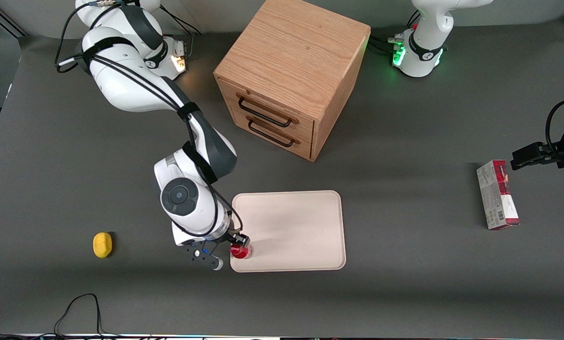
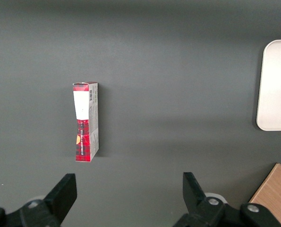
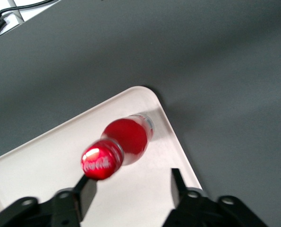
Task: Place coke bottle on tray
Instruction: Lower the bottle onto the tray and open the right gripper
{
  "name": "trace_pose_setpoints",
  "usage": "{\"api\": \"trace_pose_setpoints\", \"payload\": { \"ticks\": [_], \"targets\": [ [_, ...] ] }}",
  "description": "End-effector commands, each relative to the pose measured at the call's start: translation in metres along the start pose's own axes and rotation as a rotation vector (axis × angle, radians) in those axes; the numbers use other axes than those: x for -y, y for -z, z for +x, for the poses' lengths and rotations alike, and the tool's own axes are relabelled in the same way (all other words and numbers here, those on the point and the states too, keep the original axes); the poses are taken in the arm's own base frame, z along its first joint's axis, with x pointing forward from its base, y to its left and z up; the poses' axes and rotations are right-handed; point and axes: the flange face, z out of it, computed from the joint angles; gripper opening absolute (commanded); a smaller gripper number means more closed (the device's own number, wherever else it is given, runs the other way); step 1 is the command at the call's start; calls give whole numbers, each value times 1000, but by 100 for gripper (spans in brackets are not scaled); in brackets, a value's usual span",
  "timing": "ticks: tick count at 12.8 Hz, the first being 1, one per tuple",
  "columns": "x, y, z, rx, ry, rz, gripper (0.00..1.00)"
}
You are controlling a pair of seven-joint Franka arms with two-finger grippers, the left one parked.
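1. Spotting the gripper (image 1: pixel 238 243) well above a corner of the tray (image 1: pixel 300 226), the corner nearest the working arm's end of the table and close to the front camera.
2. Reading it as released: fingers (image 3: pixel 178 187) spread wide in the right wrist view, with clear tray surface showing between them and nothing pinched.
3. Finding the coke bottle (image 1: pixel 240 250) right under the gripper, just ahead of the fingertips. Standing on its base inside the tray rim by the look of it, red cap (image 3: pixel 101 159) up toward the wrist camera, quite close to the rounded corner.
4. Calling the step basically "letting go / about to back off". Bottle on the tray already, so pretty much the tail end of the task, judging from how things sit.
5. Next move, best guess: going straight up and away with the fingers kept wide. One finger looks awfully close to the cap, so no sideways drift or twisting on the way out.
6. Worth worrying about: tiny bottle, narrow base, sitting near the rim, so probably easy to tip or nudge off the corner with a light bump.
7. Nothing else in the way: yellow lemon-ish thing (image 1: pixel 102 244) off on the bare table away from the gripper, red-and-grey carton (image 1: pixel 497 194) well apart toward the parked arm's end, wooden drawer box (image 1: pixel 291 75) farther from the front camera than the gripper.
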Motion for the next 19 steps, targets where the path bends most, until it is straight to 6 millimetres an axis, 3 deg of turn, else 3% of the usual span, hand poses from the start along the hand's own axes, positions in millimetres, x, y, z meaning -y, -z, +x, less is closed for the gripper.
{"api": "trace_pose_setpoints", "payload": {
  "ticks": [1,16,19],
  "targets": [
    [4,3,2,-39,-17,-5,100],
    [5,1,0,-35,-16,-7,100],
    [-2,25,-8,11,-1,-75,100]
  ]
}}
